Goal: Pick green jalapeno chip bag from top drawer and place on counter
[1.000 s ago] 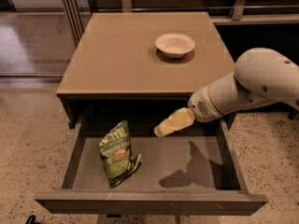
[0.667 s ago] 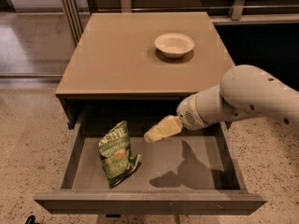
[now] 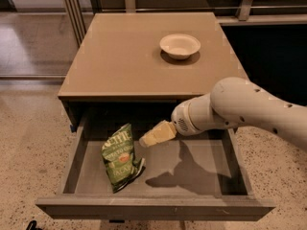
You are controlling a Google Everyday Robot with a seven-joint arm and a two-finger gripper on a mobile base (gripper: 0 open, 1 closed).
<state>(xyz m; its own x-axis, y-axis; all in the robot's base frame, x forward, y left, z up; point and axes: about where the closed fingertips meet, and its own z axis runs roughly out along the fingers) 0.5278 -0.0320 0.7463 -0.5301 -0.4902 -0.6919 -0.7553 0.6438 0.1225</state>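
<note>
"So, where is the green jalapeno chip bag [image 3: 120, 158]?"

"In the top drawer [image 3: 158, 207], which stands pulled out under the front edge of the counter [image 3: 120, 56]. The bag lies on the drawer floor in the left half, nearer the front left corner, crumpled, with its lettering facing up."

"And the gripper [image 3: 152, 136]?"

"It hangs over the middle of the drawer, just below the front edge. Its tip points left and down at the bag's upper right side, just beside it. It has hold of nothing, and I cannot tell how far open it is."

"Anything else?"

"The white arm [image 3: 249, 107] reaches in from the right edge. A pale bowl [image 3: 180, 45] sits on the counter toward the back right corner."
</note>
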